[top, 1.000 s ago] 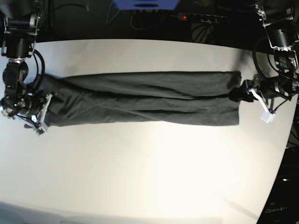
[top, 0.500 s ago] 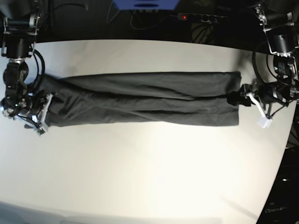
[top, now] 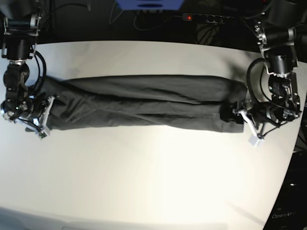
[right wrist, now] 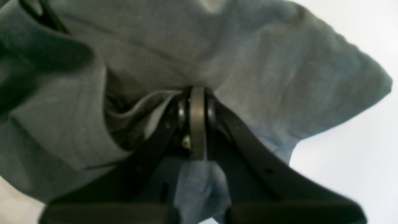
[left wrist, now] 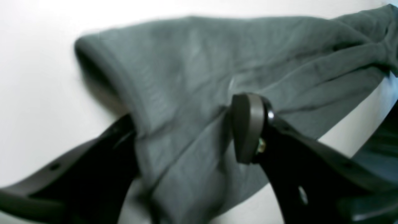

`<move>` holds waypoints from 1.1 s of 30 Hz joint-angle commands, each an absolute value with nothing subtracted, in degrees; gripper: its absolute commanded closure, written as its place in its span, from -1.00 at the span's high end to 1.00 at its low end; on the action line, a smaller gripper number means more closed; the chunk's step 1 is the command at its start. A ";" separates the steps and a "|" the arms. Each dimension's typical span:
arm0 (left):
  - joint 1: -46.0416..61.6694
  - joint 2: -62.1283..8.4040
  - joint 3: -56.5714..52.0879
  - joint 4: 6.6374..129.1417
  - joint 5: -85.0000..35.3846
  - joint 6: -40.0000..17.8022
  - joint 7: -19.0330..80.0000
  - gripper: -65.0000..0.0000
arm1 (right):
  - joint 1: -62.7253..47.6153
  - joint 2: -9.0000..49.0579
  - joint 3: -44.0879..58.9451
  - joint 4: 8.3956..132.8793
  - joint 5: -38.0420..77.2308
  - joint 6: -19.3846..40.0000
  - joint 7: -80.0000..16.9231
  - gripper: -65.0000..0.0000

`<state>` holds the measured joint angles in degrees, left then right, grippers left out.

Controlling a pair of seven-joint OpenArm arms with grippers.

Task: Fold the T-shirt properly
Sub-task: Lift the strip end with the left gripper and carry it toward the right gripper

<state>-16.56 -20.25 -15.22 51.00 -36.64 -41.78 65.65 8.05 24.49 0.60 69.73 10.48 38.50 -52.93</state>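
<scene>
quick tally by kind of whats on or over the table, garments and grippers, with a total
garments: 1, the T-shirt, folded into a long dark grey band across the white table
grippers: 2, the left gripper with its jaws standing wide around one end, the right gripper shut on the other end
total: 3
</scene>
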 commanded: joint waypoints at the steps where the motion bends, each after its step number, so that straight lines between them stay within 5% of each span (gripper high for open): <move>1: -14.90 -19.38 -14.37 49.80 -28.44 -40.00 71.96 -0.02 | 7.25 23.69 -0.22 68.97 11.38 40.00 -54.99 -0.96; 7: -14.90 -19.74 -14.37 49.98 -28.00 -40.00 72.84 -0.94 | 7.08 23.69 -0.13 68.97 11.38 40.00 -54.99 -0.96; 20: -15.96 -21.49 -14.73 51.47 -27.82 -40.00 79.87 -0.88 | 7.08 23.60 -0.13 68.97 11.38 40.00 -54.99 -0.96; 27: -13.14 -18.24 -18.42 68.18 -27.74 -40.00 80.00 -0.88 | 6.99 23.43 -0.04 68.97 11.38 40.00 -54.99 -0.97; 33: -9.19 -14.73 -20.62 81.27 -28.00 -28.26 80.00 -0.88 | 7.08 22.73 -0.04 68.97 11.38 40.00 -54.99 -0.97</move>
<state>-7.84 -14.24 -20.71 80.42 -27.57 -28.14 80.51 8.08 23.75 0.62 69.84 10.68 38.48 -52.40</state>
